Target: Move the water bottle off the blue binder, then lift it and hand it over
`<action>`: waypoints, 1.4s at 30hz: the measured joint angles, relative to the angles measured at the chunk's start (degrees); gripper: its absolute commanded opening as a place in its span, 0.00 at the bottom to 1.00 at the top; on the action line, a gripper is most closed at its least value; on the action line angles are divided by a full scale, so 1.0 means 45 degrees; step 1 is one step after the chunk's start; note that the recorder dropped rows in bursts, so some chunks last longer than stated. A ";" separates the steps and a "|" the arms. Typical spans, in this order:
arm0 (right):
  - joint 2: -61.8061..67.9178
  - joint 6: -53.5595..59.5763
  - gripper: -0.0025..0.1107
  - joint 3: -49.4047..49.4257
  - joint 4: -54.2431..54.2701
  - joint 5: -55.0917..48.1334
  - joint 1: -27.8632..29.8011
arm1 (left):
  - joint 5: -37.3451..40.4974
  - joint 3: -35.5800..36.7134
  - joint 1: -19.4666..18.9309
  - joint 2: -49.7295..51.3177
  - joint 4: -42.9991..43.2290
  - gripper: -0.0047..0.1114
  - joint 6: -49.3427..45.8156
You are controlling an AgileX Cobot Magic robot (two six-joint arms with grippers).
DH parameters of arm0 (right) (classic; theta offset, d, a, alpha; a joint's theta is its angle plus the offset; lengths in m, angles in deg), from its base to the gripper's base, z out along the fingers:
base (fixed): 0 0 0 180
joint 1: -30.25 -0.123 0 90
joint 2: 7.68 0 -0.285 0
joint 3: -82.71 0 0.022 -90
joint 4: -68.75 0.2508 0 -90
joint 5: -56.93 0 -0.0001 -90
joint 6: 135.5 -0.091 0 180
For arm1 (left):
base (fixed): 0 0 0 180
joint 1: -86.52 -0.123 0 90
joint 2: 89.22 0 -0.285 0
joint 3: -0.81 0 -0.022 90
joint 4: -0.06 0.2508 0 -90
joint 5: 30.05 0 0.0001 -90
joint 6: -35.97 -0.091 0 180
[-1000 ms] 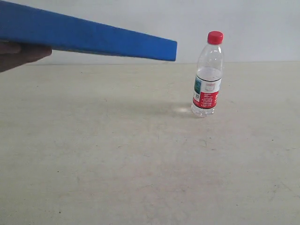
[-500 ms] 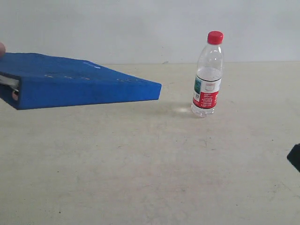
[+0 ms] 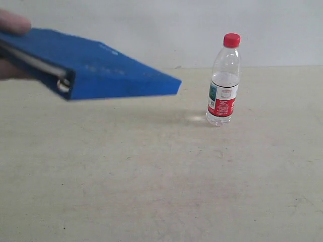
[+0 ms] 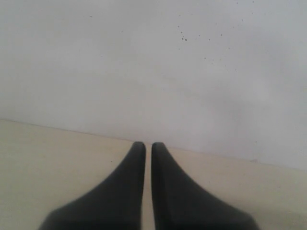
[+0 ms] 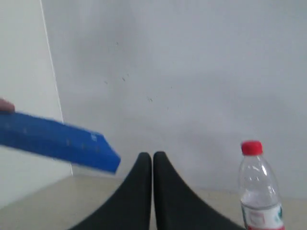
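A beige tabletop (image 3: 161,176) runs back to a plain white wall. One water bottle (image 3: 223,80) stands upright on it right of centre: clear plastic, red cap, red-and-white label with a green patch. How full it is cannot be told. One blue binder (image 3: 111,70) is in the air to the left, tilted and clear of the bottle. A person's hand (image 3: 12,22) grips it at the edge, and a metal ring and a pale strip show between its covers.

In the left wrist view the left fingers (image 4: 134,163) are pressed almost together, gripping nothing.

In the right wrist view the right fingers (image 5: 141,172) are likewise nearly touching and empty, with the bottle (image 5: 259,191) and binder (image 5: 57,141) beyond.
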 measured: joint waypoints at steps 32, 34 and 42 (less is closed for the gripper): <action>-0.2240 0.6990 0.02 0.0000 0.8597 -0.5382 0.3215 | 0.0000 0.0041 0.0000 -0.0009 0.0000 0.08 0.0000; -0.2240 0.8881 0.02 0.0000 0.9127 -0.5679 0.3215 | 0.0000 0.0041 0.0000 -0.0009 0.0000 0.08 0.0000; -0.2261 0.7219 0.02 0.0080 0.5146 -0.8667 0.3265 | 0.0000 0.0041 0.0000 -0.0009 0.0000 0.08 0.0000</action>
